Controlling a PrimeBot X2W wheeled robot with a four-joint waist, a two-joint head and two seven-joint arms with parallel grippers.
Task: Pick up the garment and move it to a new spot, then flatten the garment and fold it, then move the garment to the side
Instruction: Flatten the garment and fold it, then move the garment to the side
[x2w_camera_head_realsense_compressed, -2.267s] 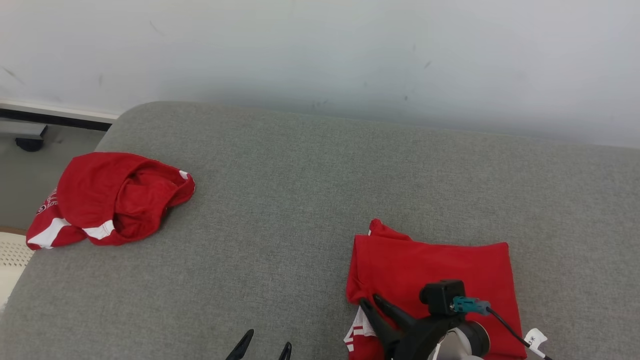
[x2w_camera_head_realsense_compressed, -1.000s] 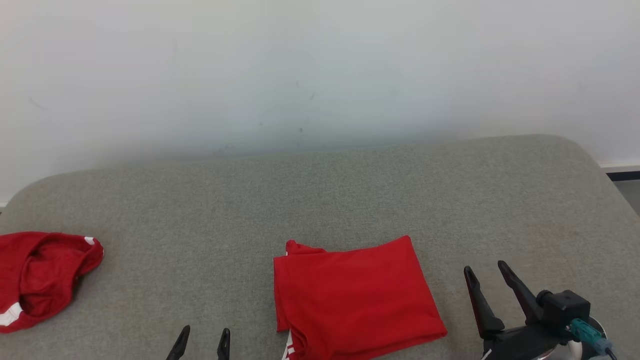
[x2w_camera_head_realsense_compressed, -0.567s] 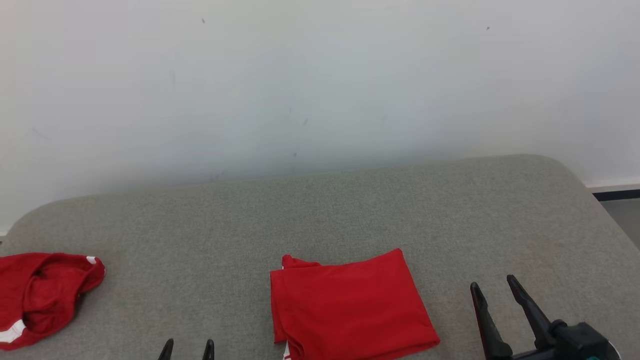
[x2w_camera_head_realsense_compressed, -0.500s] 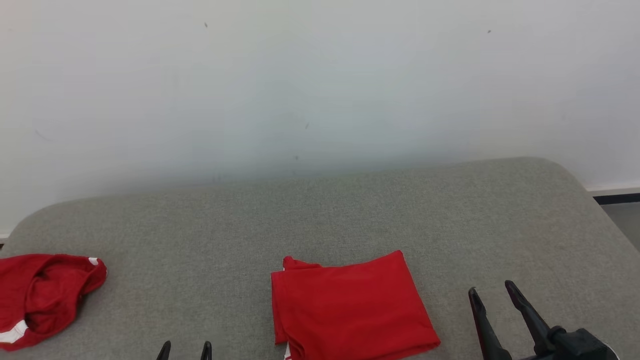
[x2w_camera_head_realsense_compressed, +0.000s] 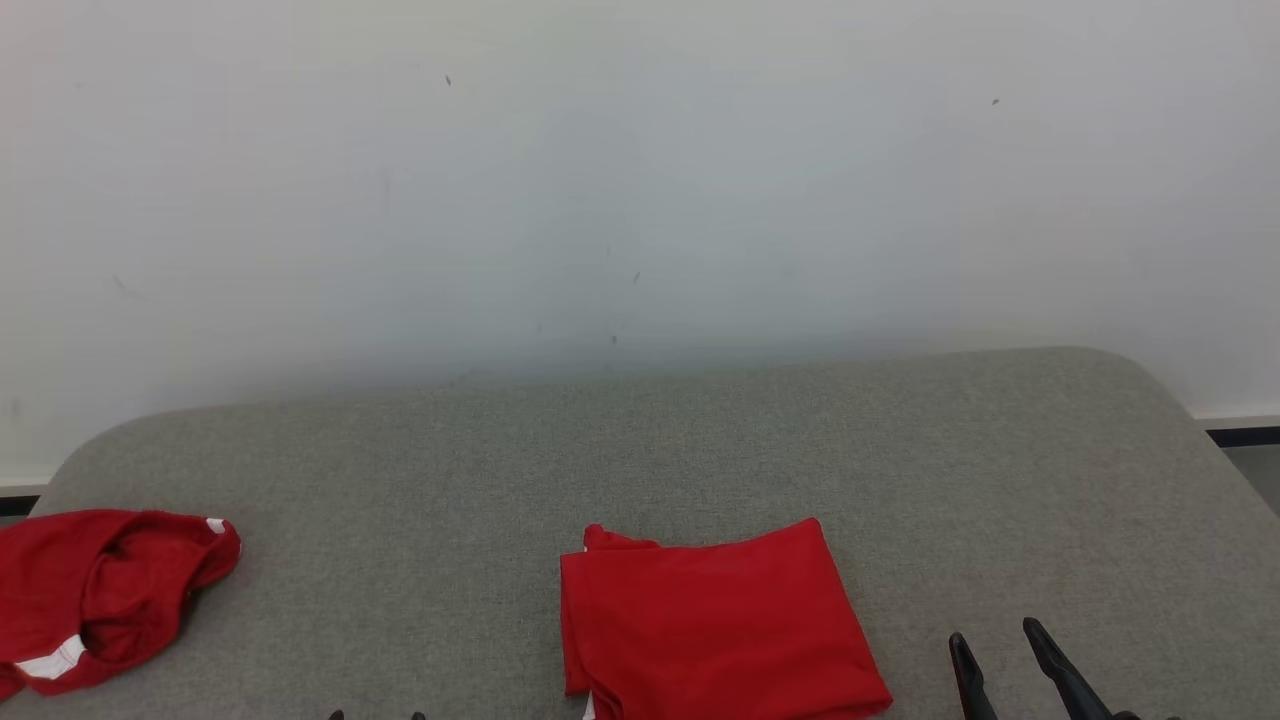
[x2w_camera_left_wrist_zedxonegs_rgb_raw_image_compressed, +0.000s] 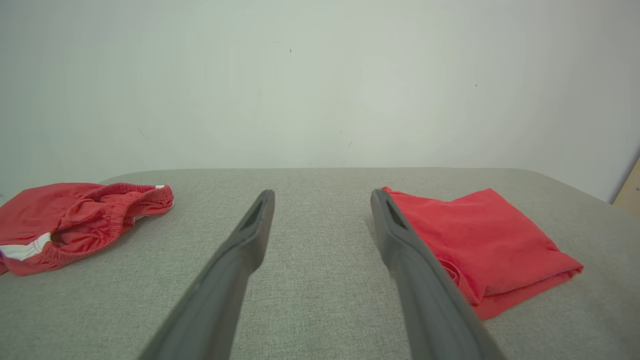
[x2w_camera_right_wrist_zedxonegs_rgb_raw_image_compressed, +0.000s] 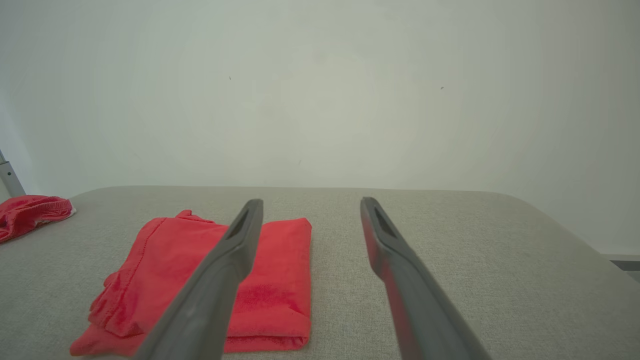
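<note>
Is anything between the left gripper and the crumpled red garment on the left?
Nothing visible. Only bare grey cushion lies between the open left gripper and the crumpled garment; the folded garment sits off to the other side, clear of that path.

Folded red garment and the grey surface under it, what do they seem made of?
Folded red garment: likely soft matte cloth; it creases and shows a stitched hem. Grey surface: apparently padded woven upholstery, matte, with fine flecked weave and rounded corners.
</note>
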